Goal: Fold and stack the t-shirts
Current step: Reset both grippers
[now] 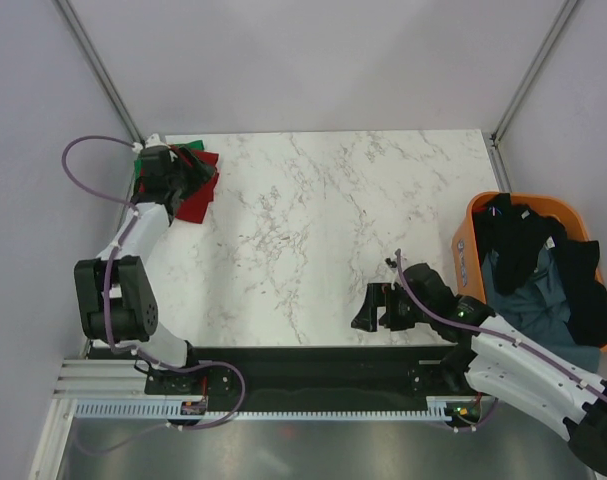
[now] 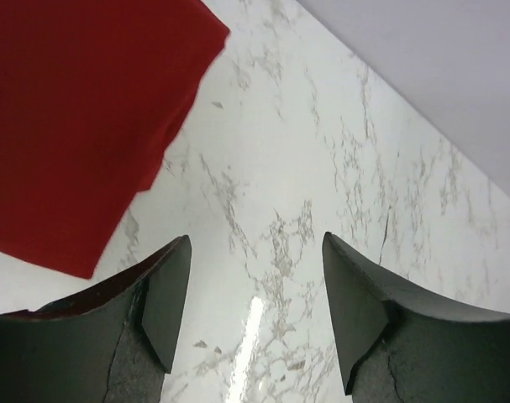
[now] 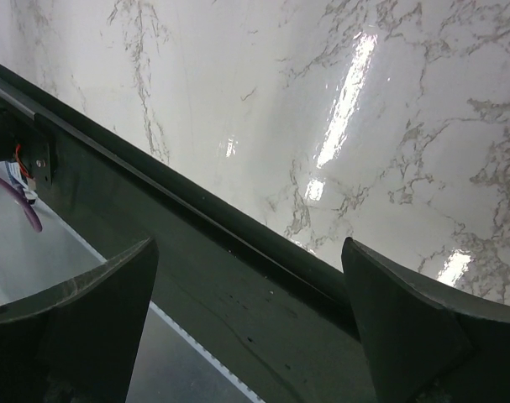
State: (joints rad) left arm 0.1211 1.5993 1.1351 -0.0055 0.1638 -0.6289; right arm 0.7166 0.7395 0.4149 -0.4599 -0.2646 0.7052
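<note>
The left arm reaches to the far-left corner of the marble tabletop (image 1: 323,220), where the dark red t-shirt (image 2: 78,117) lies in a flattened, folded-looking shape. A bright green t-shirt (image 1: 191,148) shows at the far edge of it, mostly hidden under the arm. The left end effector (image 2: 256,243) has its fingers spread well apart with nothing between them, only bare marble. The red cloth sits just beside the finger on the left of the wrist view, and a thin red edge shows along that finger. I cannot tell whether the two touch.

The right arm is folded low at the near edge of the tabletop. The right end effector (image 3: 250,252) is spread wide and holds nothing. It sits over the line where the marble meets the dark rail of the arm mount (image 3: 238,277).

At the right side of the tabletop stands an orange plastic basket (image 1: 470,215), well apart from the red and green shirts. A black garment (image 1: 513,240) is draped over its rim and a grey-blue garment (image 1: 528,295) is bunched in it — both crumpled, not folded. The middle of the tabletop between the two arms carries no cloth.
</note>
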